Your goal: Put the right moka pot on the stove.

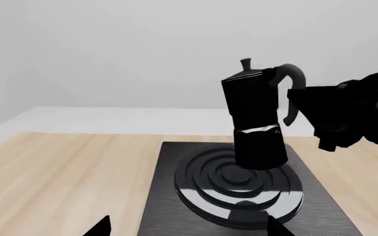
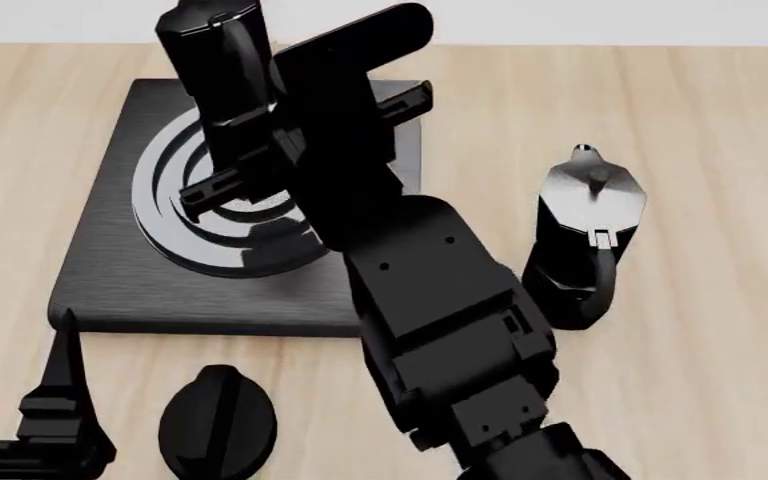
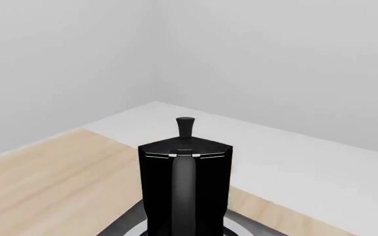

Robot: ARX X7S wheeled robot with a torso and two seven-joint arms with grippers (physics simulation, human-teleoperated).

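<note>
The right moka pot (image 2: 208,40), black and faceted with a knobbed lid, hangs slightly tilted over the stove's burner rings (image 1: 241,189). Its base is in the air, clear above the rings. My right gripper (image 2: 253,140) is shut on the pot's curved handle (image 1: 293,78), reaching in from the side. In the right wrist view the pot (image 3: 185,187) fills the middle, handle toward the camera. The stove (image 2: 104,270) is a flat black slab. My left gripper (image 1: 189,231) is open and empty, low at the stove's near edge.
A second similar moka pot (image 2: 582,240) stands upright on the wooden table to the right of the stove. A small round black knob (image 2: 217,422) lies on the table in front of the stove, beside my left gripper (image 2: 53,400).
</note>
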